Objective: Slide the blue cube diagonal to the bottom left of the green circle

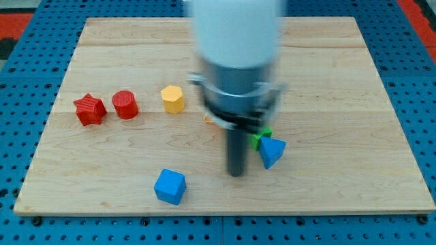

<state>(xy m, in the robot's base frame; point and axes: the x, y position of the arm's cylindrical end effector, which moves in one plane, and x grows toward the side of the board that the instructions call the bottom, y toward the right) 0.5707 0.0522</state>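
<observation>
A light wooden board [340, 68] lies on a blue pegboard table [20, 136]; it bears loose blocks, with no bin or tray among them, and no writing or label can be read on anything.

From the view's left: a red star [89, 109] sits near the board's left side, with a red cylinder [125, 105] just beside it on its right. Further right and slightly higher stands a yellow hexagon block [173, 99]. Below these, near the board's bottom edge, is the blue cube [169, 186], a bright blue block with rounded corners, turned a little so one corner faces the view's bottom. It stands alone, well apart from the other blocks.

A sliver of an orange block [208, 119] shows at the left edge of the blurred arm [237, 61]; its shape cannot be made out. My tip [236, 173] rests on the board to the right of the blue cube, apart from it. There is no hand here, only the straight rod. Just right of the rod a green block [260, 138] peeks out, mostly hidden, its shape unclear. Touching it at lower right is a blue triangle block [272, 151].
</observation>
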